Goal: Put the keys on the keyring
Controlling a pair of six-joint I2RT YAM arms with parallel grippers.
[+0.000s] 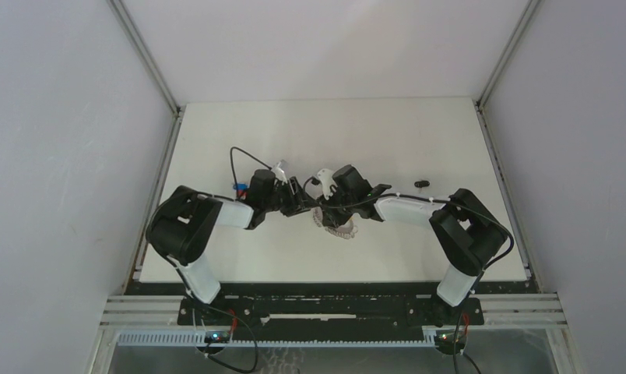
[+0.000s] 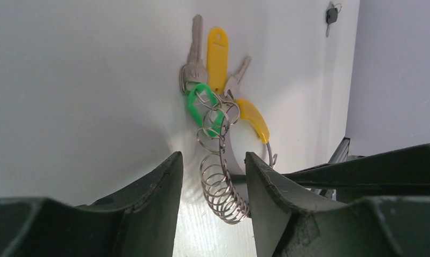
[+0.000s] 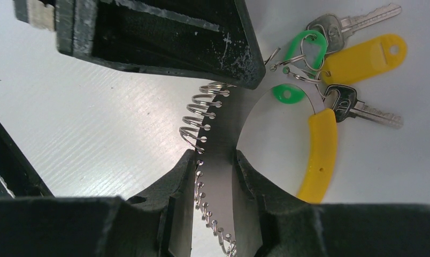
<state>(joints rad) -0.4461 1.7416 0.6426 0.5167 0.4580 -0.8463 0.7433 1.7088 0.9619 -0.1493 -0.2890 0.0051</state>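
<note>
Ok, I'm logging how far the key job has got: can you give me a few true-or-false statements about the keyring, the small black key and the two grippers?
1. The right gripper is closed on the keyring, on its flat metal band. True.
2. The black-headed key is already threaded on the keyring. False: it lies alone on the table, apart from the ring, to the right of both grippers.
3. The left gripper straddles the wire coil, with a gap showing on one side. True.
4. The keyring carries no keys so far. False: silver keys hang on it, beside a green tag and a yellow tag.
</note>
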